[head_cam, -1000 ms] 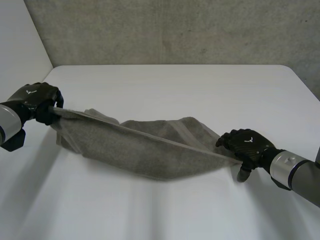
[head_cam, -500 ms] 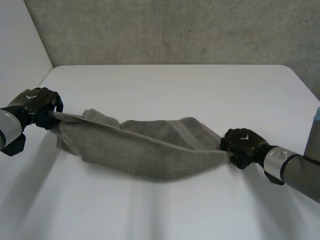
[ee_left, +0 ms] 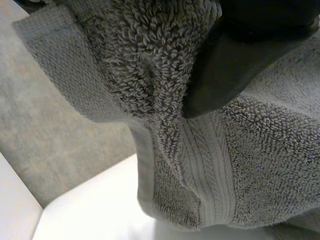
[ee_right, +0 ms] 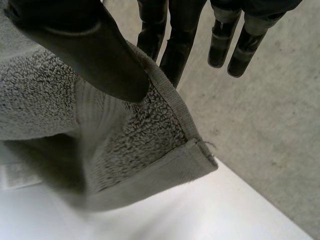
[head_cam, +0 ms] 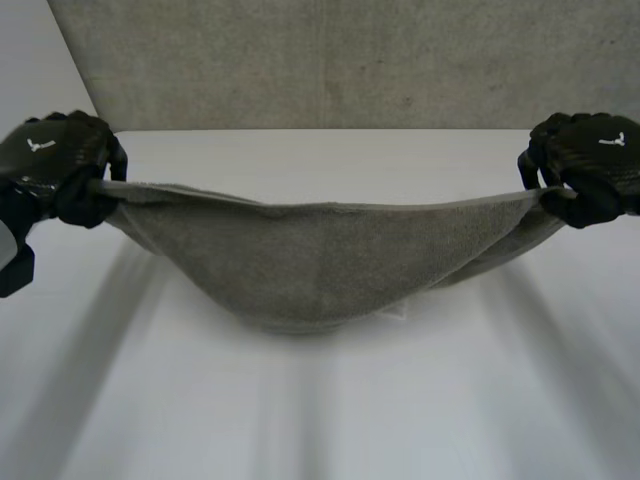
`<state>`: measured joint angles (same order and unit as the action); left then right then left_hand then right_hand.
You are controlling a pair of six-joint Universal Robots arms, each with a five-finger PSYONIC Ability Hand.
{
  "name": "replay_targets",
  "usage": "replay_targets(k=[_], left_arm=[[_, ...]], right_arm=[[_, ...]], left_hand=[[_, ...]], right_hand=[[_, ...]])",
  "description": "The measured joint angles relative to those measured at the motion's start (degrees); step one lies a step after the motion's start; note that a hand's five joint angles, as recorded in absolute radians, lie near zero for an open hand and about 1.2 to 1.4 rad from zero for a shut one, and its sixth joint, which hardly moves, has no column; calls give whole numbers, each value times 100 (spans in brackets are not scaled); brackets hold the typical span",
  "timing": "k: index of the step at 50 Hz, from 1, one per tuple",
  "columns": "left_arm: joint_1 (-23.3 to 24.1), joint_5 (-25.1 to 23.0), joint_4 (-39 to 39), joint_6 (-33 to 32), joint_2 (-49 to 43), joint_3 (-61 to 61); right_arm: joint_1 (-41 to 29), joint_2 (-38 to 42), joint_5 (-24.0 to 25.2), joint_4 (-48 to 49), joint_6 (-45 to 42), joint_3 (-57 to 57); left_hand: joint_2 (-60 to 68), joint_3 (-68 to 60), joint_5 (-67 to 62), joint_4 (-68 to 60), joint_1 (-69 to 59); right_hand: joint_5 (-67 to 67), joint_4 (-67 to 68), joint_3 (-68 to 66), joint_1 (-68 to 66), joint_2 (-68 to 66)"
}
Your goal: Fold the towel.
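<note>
Up and apart since before: we see left robot hand (head_cam: 55,165) at 9 o'clock and right robot hand (head_cam: 590,160) at 3 o'clock, each pinching a towel (head_cam: 320,260) corner.

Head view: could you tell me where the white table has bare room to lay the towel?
The white table is bare on the near side of the sagging grey terry towel, and a strip between it and the concrete wall. Crowded: mid-table, between the left hand and right hand.

Lab-like test setup: plain white table (head_cam: 330,420) against a rough grey wall (head_cam: 350,60)
</note>
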<state>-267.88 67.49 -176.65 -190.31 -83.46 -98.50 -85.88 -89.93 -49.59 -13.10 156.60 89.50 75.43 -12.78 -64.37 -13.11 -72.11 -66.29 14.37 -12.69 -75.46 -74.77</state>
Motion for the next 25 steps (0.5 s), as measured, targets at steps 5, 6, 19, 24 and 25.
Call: replay_targets(k=[5,6,19,24,25], left_arm=[[-56,-18,-13,92,95,41],[-61,-19,-19,93,72,52],[110,48,-369,62,-1940,1129],[359,180,-442,81,-2996,2505],[410,248,-455,90,-3174,2852]], right_arm=[[-27,-20,32,-79,-10,-210],[-38,1,28,-78,-13,-244],[-1025,1759,-765,12,-509,-1450],[-1435,2675,-1394,187,-1018,-2478],[-1492,2815,-1530,272,-1078,-2742]], left_hand=[[0,0,0,0,0],[0,0,0,0,0],[0,0,0,0,0],[0,0,0,0,-49],[0,0,0,0,-49]], right_hand=[[0,0,0,0,0],[0,0,0,0,0],[0,0,0,-5,0],[-1,0,0,-6,0],[-1,0,0,-6,0]])
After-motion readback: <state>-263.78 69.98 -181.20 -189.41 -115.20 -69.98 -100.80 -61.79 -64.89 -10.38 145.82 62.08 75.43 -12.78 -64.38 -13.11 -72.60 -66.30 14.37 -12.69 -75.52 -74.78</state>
